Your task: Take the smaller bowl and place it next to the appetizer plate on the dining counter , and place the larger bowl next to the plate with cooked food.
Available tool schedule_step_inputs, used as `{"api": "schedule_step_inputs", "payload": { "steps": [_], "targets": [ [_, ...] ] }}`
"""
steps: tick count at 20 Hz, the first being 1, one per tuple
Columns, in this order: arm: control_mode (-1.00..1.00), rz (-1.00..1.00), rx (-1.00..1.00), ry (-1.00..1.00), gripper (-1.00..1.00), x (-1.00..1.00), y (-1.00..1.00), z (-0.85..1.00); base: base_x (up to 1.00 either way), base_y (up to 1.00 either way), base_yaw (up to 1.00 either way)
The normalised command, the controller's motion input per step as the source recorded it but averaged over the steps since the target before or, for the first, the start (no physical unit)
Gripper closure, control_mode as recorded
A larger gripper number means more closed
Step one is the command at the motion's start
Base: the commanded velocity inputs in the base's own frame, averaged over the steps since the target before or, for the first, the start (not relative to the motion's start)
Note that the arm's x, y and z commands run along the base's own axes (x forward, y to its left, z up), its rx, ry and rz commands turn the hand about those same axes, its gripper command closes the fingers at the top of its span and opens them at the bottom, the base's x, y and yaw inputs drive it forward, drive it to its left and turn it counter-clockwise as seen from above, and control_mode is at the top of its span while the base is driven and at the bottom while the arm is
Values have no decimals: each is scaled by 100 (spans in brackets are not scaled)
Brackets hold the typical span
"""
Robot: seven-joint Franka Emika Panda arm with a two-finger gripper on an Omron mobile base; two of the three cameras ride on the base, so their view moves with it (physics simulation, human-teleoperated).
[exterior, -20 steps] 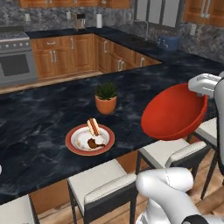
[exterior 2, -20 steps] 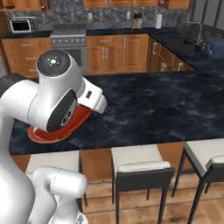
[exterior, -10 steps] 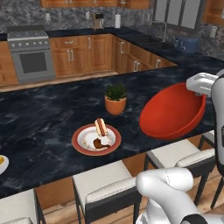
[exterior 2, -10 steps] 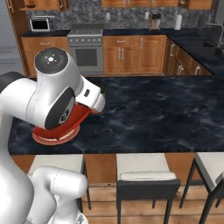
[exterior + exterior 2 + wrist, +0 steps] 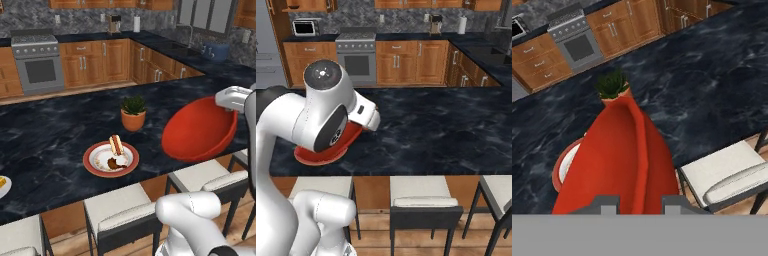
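Carrying is best finished low over the black marbled tabletop [image 5: 60, 135], where bare surface is left just beside the plate with cooked food [image 5: 111, 159]. The larger bowl [image 5: 199, 129], held tilted on edge above the tabletop's near side, should be levelled before release. Its rim is clamped by the pincer [image 5: 633, 204]; the potted plant [image 5: 133, 112] should be avoided.

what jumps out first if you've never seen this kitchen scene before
The glossy bright red round bowl, tilted on edge in the robot's hand above the near edge of the black marbled island counter. To its left sit a reddish-rimmed plate of browned food and a small potted plant.
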Motion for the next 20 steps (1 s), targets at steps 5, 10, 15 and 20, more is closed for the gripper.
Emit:
{"api": "schedule_step_inputs", "payload": {
  "steps": [5, 10, 15, 20],
  "targets": [
    [-100, 0, 1, -10, 100, 5, -30, -46, 0, 0, 0],
    [-100, -1, 8, -4, 100, 35, -21, -43, 0, 0, 0],
    [-100, -6, 25, 0, 100, 69, -15, -7, 0, 0, 0],
    [-100, -1, 30, 5, 100, 66, -19, 0, 0, 0, 0]
  ]
}}
